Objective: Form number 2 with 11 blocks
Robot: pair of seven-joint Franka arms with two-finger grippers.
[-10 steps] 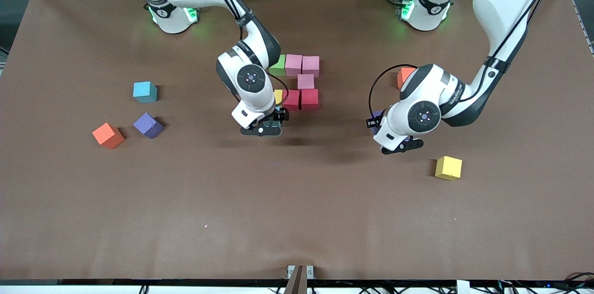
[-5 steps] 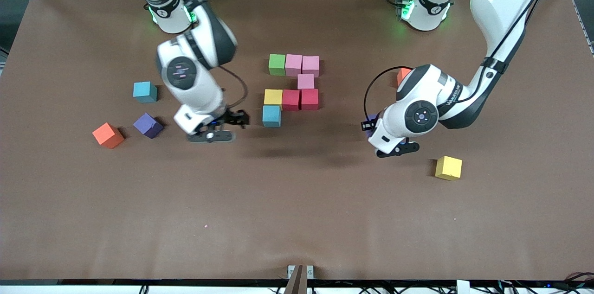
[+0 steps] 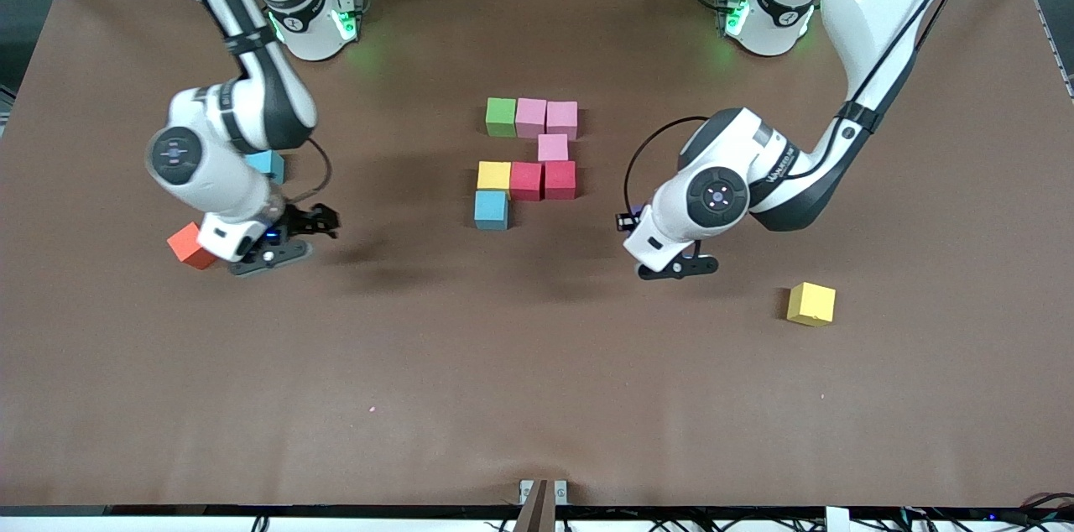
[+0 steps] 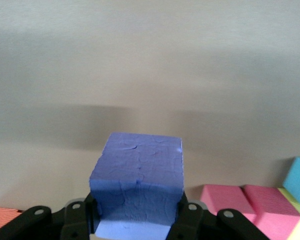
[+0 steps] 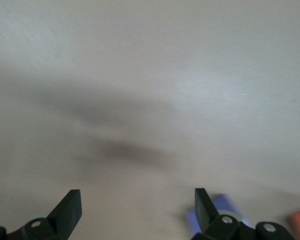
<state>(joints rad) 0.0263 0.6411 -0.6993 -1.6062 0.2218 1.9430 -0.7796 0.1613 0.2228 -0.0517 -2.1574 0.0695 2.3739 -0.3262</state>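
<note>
Matte purple foam cube (image 4: 137, 175) is clamped in the left gripper (image 3: 675, 268); the right gripper (image 3: 277, 251) is spread empty at its own table end.
The unfinished multicoloured number 2 (image 3: 529, 154) lies mid-frame. The cube is best lowered squarely, flush under the light blue foam cube (image 3: 491, 209).

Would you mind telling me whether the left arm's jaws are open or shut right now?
Shut on a purple block: the left gripper clamps it on both sides in the left wrist view.

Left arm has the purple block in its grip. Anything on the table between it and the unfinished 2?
Nothing visible. The left gripper, shut on the purple block, hangs over bare table at the left arm's end of the number 2. The yellow block lies nearer the front camera, out of that path.
</note>
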